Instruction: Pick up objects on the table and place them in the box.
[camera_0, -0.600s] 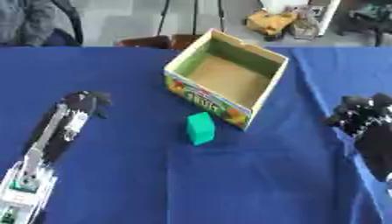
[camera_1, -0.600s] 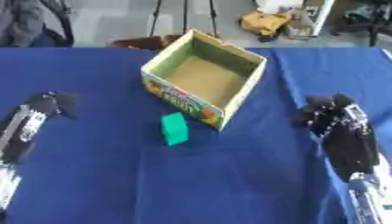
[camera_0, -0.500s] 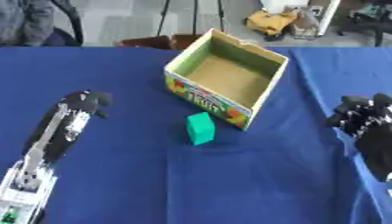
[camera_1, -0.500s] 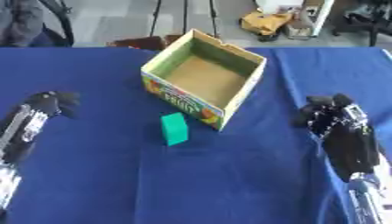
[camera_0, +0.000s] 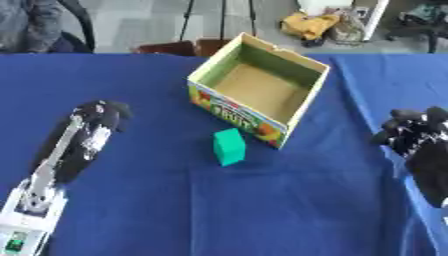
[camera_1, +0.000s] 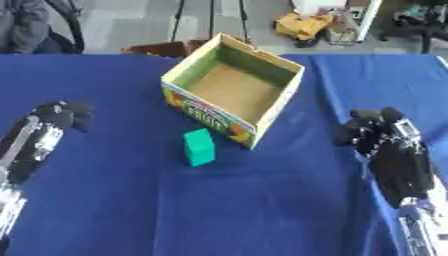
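Note:
A small green block (camera_0: 229, 146) stands upright on the blue cloth, just in front of the near corner of an open cardboard box (camera_0: 260, 91) with a colourful printed side. The box looks empty inside. My left hand (camera_0: 103, 115) is held above the cloth at the left, well apart from the block, its fingers curled with nothing in them. My right hand (camera_1: 377, 131) is held in the air at the right, about level with the block, fingers also curled and holding nothing.
The blue table cloth (camera_0: 262, 210) fills the near half of the view. Beyond the far edge are a chair with a grey garment (camera_0: 31, 22), tripod legs (camera_0: 203, 17) and yellow clutter (camera_0: 313, 24) on the floor.
The whole picture has stayed almost the same. Both hands keep roughly the same places relative to the box; the block has not moved.

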